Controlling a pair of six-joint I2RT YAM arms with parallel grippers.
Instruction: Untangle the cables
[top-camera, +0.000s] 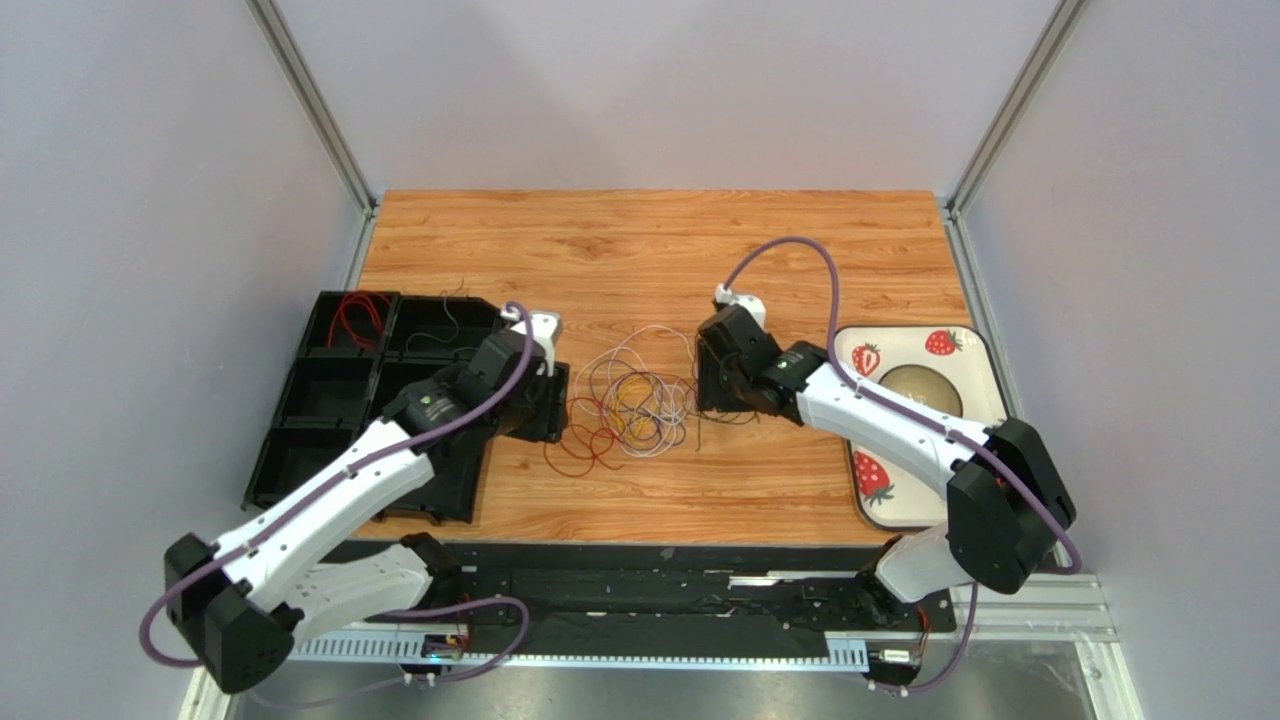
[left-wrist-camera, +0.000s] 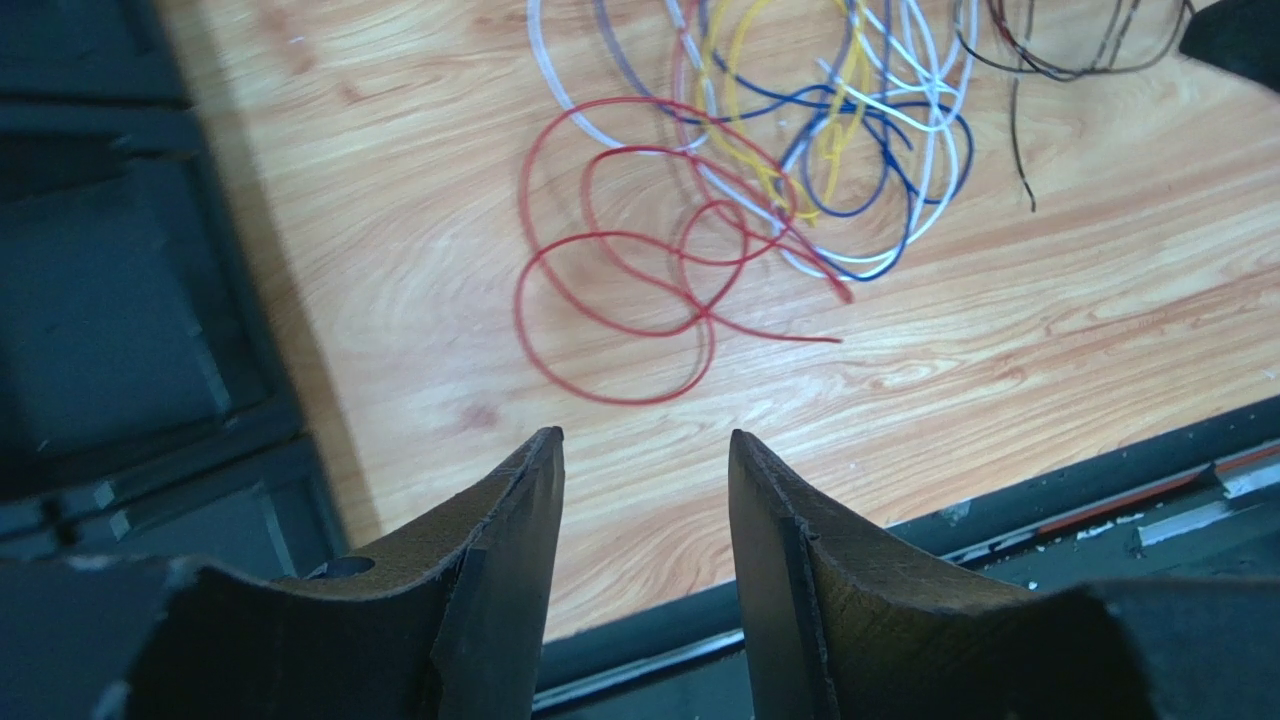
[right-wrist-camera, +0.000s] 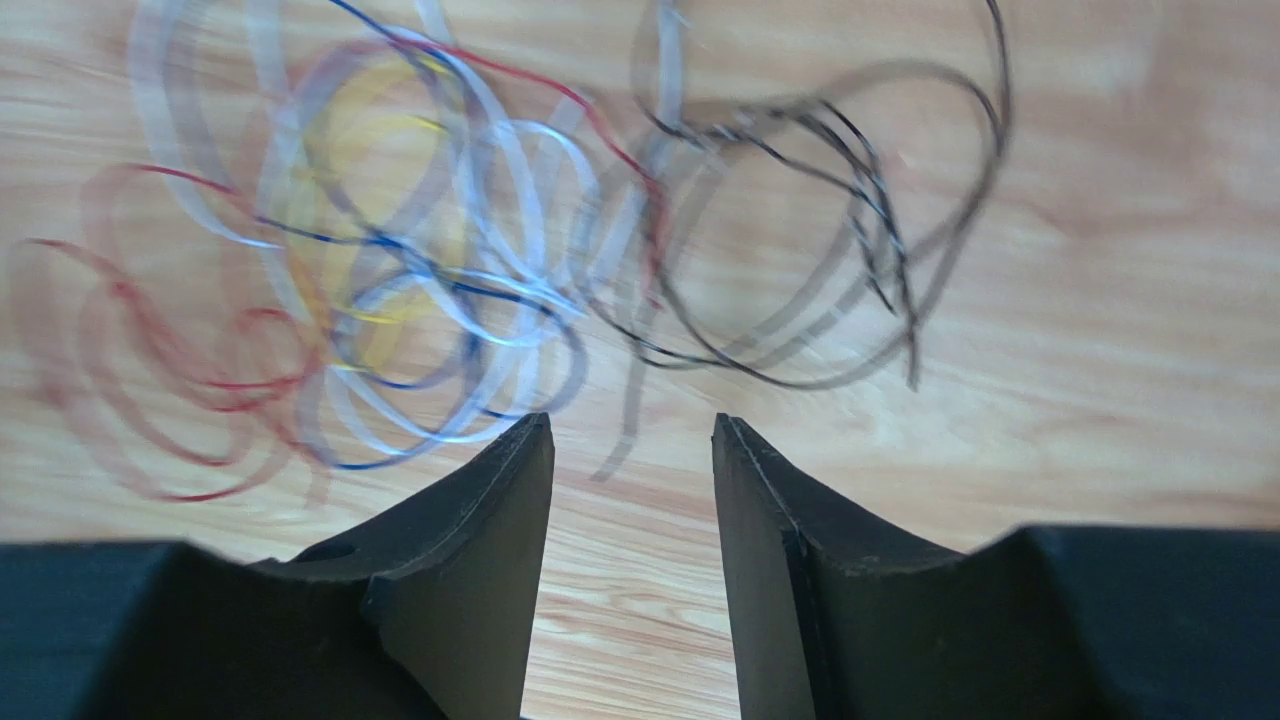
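Observation:
The cables lie in a loose tangle of thin red, yellow, white, blue and dark loops on the wooden table, between my two arms. In the left wrist view the red loops lie nearest, with the white, yellow and blue ones behind. My left gripper is open and empty, short of the red loops. In the right wrist view the dark cable loops ahead, and the coloured ones lie to the left. My right gripper is open and empty, just short of the tangle.
A black compartment tray stands at the left, with red wire in a back cell. A white strawberry-patterned tray with a round bowl stands at the right. A black rail runs along the near edge.

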